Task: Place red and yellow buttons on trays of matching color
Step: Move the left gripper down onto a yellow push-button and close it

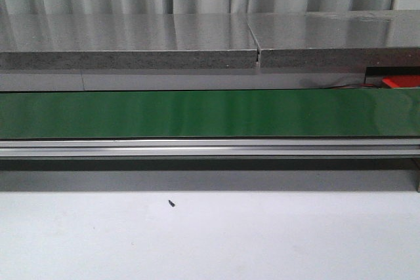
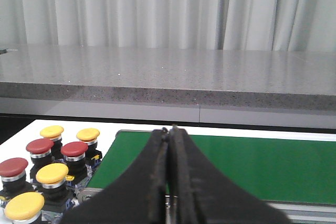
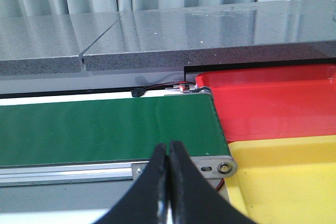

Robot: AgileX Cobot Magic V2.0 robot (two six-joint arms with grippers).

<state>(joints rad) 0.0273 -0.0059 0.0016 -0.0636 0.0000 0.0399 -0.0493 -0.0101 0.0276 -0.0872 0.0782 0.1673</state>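
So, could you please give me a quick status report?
Both pincers, left and right, shut, empty. Buttons clustered beside belt. Red tray, yellow tray bare.

A white tabletop [image 1: 262, 240] carries a long green conveyor belt [image 1: 197, 113] with an aluminium frame; a small dark speck [image 1: 170, 204] lies just before the belt.
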